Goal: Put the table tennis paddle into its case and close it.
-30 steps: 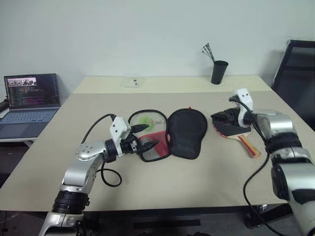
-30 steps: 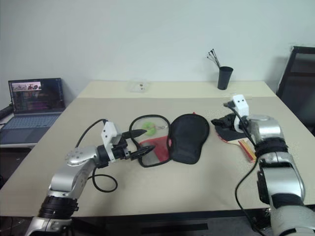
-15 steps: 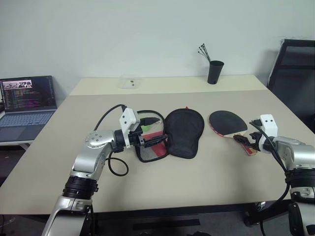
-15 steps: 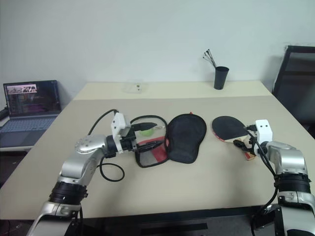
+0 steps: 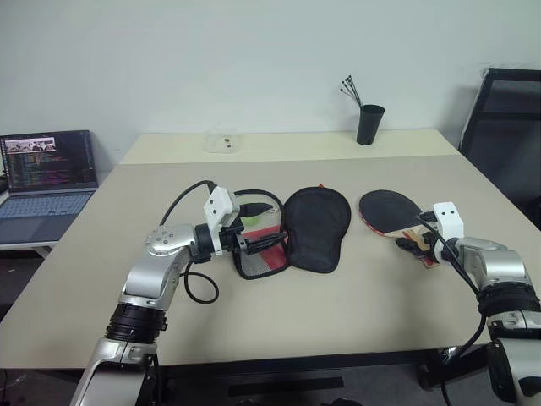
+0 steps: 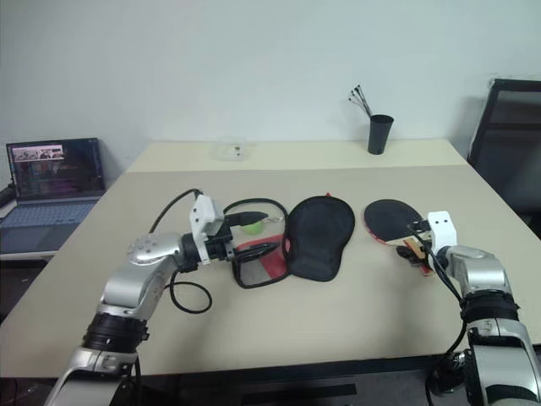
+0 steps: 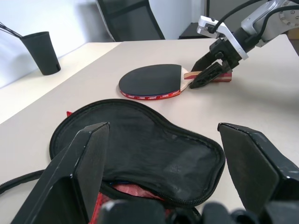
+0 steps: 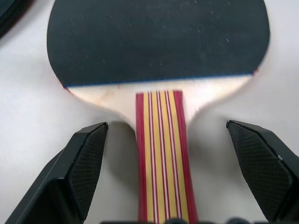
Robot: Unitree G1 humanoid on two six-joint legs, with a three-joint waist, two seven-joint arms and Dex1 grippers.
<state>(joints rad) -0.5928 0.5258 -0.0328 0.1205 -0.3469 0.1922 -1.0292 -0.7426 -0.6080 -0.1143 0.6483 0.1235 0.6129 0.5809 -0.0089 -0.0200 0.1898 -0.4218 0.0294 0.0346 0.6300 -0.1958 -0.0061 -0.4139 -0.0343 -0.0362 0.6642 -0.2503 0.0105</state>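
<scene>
Right gripper [image 8: 161, 186] spread wide astride paddle [image 5: 389, 209] handle; left gripper [image 5: 258, 227] spread wide at unzipped case [image 5: 314, 227].

On the table [image 5: 338, 321] the case [image 5: 292, 228] lies open at centre, the table tennis paddle [image 5: 390, 211] to its right (apart from it); a cup [image 5: 369, 123] stands behind, a laptop [image 5: 46, 182] far left

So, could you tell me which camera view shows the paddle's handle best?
The right wrist view: the handle with its red and yellow stripes lies between the open right gripper's fingers. In the left wrist view it is half hidden behind that gripper; in the eye views it is small beside the black blade.
</scene>
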